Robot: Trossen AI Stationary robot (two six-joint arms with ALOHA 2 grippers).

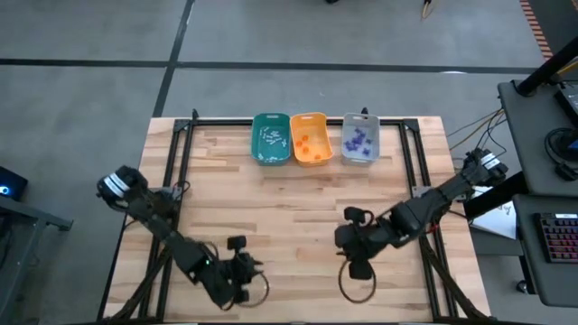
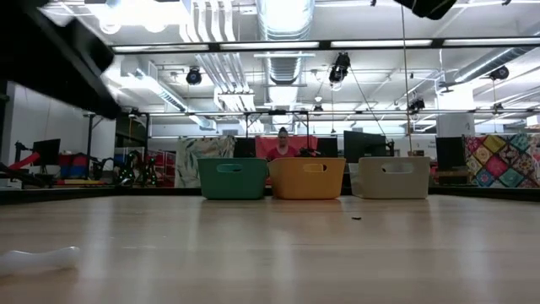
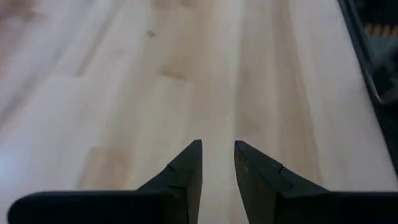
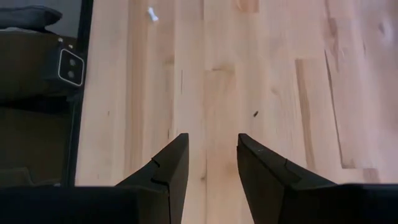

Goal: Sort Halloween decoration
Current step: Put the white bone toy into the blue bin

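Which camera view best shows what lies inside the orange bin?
The high view: looking straight down, it shows orange trinkets inside the orange bin. The low view shows only the bin's outer wall, contents hidden. Neither wrist view shows the bin, mostly just table.
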